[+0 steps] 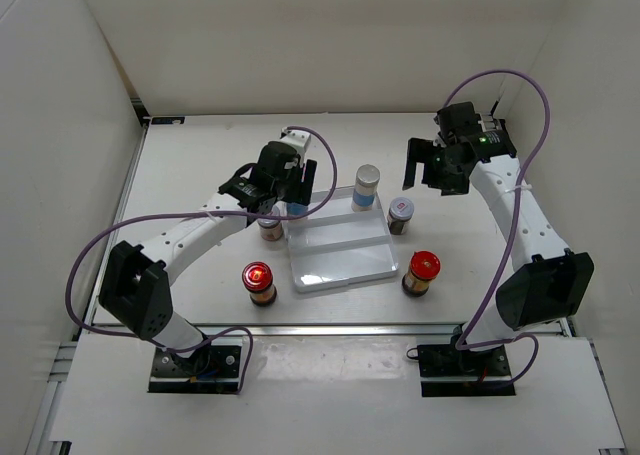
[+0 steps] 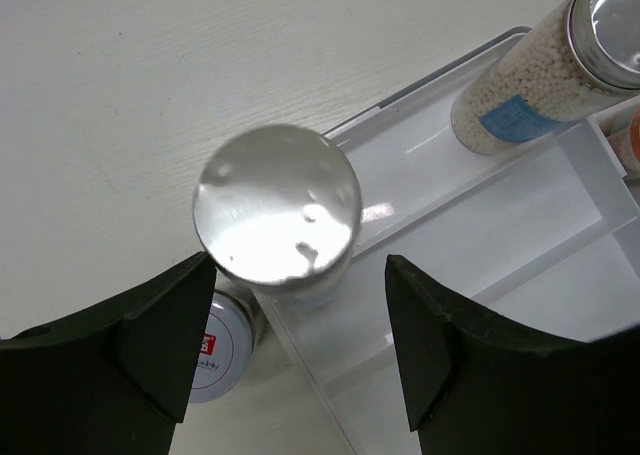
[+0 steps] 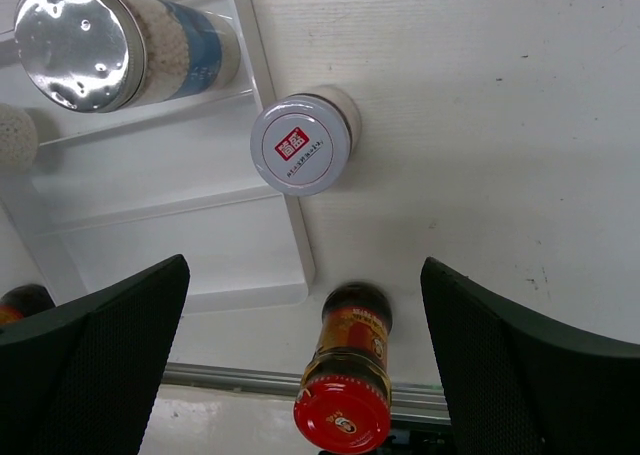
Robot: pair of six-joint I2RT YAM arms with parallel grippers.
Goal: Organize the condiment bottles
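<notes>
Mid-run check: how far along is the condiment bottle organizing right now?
Done: one tall white bottle stands in the back row of the tray. In hand: the left hand is open around the second tall white bottle at the tray's back-left corner, not gripping it. Left: two short silver-lidded jars and two red-capped bottles stand outside the tray, one of each per side. The right hand hovers open and empty.
</notes>
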